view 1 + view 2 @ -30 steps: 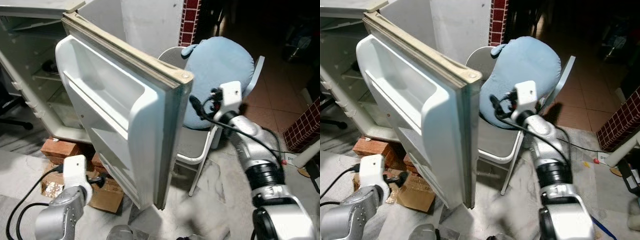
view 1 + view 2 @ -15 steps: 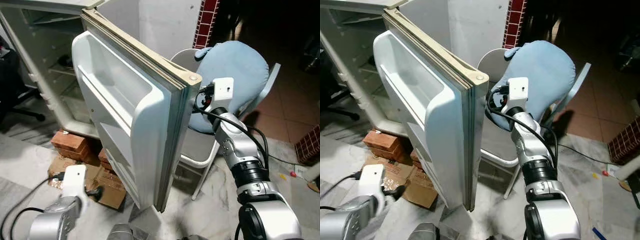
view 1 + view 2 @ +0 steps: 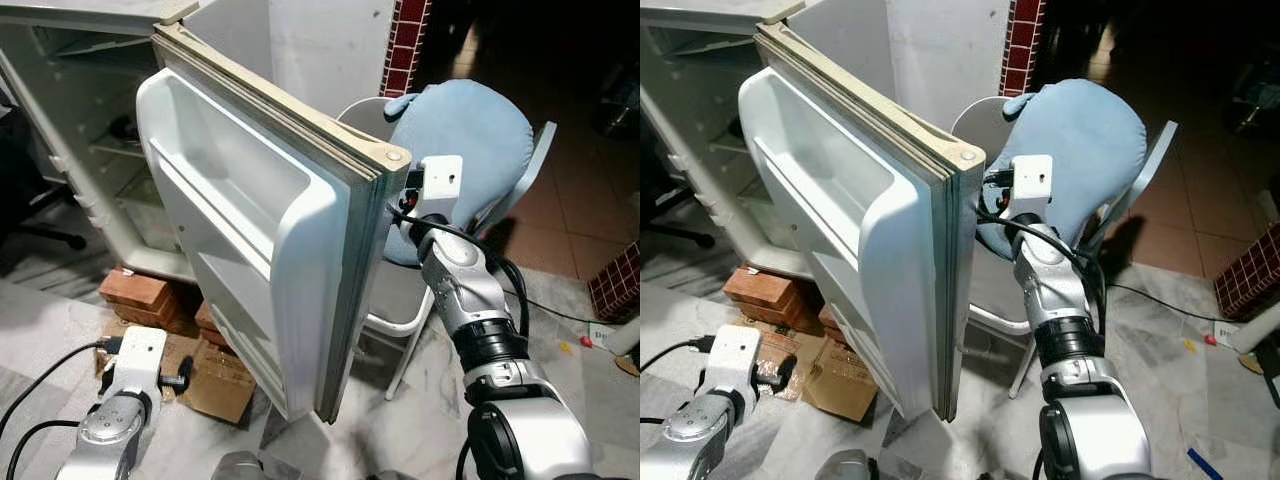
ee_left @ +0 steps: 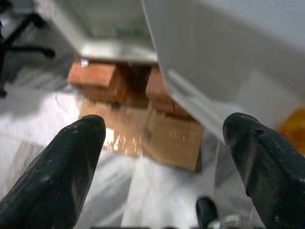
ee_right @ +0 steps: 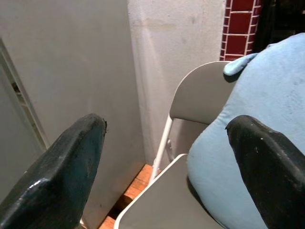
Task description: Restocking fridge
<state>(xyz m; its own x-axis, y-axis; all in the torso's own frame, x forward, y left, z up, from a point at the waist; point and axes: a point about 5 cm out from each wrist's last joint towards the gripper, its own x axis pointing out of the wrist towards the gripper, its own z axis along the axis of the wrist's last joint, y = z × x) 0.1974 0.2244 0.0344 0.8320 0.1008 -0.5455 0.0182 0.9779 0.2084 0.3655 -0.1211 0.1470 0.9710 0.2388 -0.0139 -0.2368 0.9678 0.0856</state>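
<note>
Left eye view shows the white fridge door [image 3: 262, 240] swung wide, shelves nearly bare. The right gripper [image 5: 167, 157], fingers spread and empty, sits just right of its far edge; the left gripper [image 4: 164, 157], also spread and empty, hangs low near the door's foot.

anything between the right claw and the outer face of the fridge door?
Nothing visible. The right claw is open, behind the fridge door, with only air across to the door's outer face. The chair and blue cushion sit beside it.

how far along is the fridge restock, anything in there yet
Done: the fridge door stands wide open, its shelves nearly bare.
In hand: nothing. The right pincer is open behind the door's outer face, beside the white chair with the blue cushion. The left pincer hangs open, low over the bricks and cardboard box under the fridge.
Left: fetching items and loading them; the fridge interior is still nearly empty.
</note>
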